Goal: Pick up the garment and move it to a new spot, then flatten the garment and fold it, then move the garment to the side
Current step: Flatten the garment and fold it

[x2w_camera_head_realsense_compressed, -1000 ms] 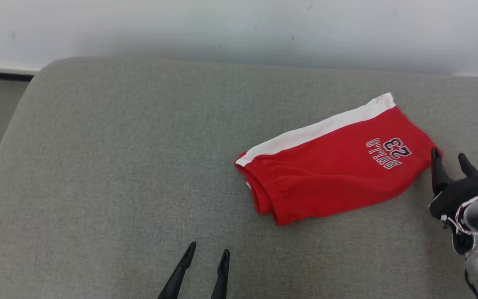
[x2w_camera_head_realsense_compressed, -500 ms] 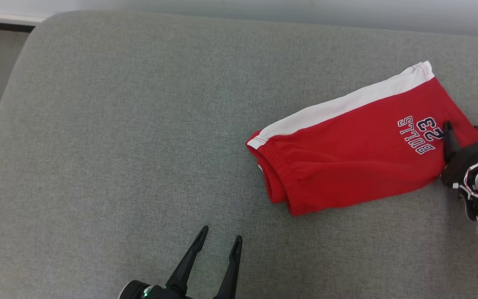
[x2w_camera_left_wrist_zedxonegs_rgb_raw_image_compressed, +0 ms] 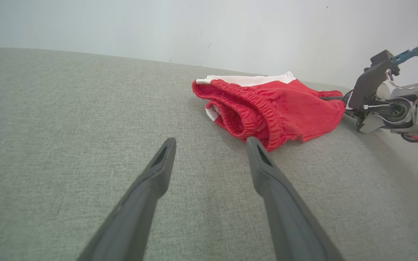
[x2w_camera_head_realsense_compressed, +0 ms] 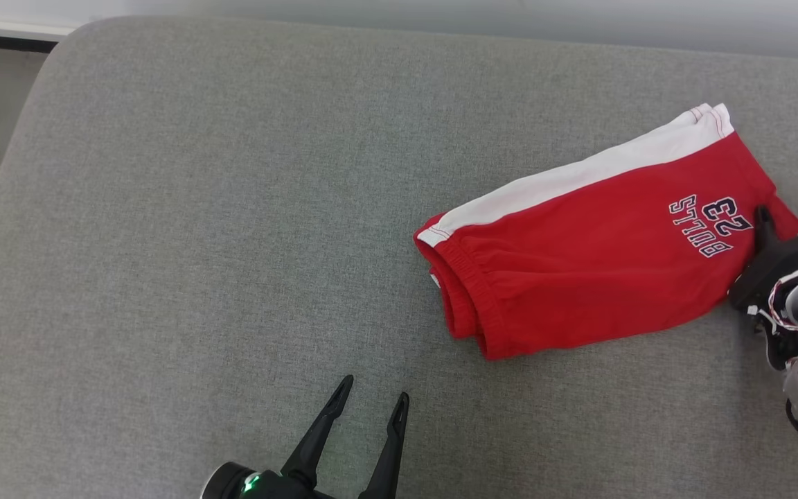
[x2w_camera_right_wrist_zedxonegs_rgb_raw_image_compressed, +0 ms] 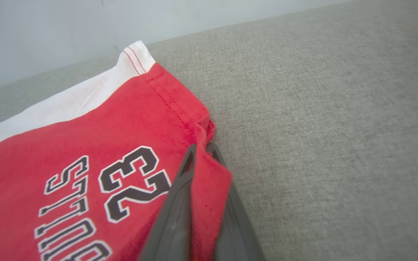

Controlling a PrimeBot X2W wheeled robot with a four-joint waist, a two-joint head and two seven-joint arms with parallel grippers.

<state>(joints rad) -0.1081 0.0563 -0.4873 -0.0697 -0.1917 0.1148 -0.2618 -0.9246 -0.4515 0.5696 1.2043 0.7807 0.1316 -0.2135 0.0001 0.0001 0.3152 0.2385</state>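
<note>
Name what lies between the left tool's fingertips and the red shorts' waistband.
Bare grey cushion, nothing else; the left wrist view shows this stretch between left tool and shorts.

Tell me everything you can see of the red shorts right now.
The shorts lie folded on the grey cushion: soft red cloth with a white side stripe, an elastic waistband toward the left gripper and a BULLS 23 print near the hem. The right gripper is shut on the hem's corner.

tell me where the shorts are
Head view: the red shorts lie on the right side of the grey cushion, hem corner pinched by the right gripper.
</note>
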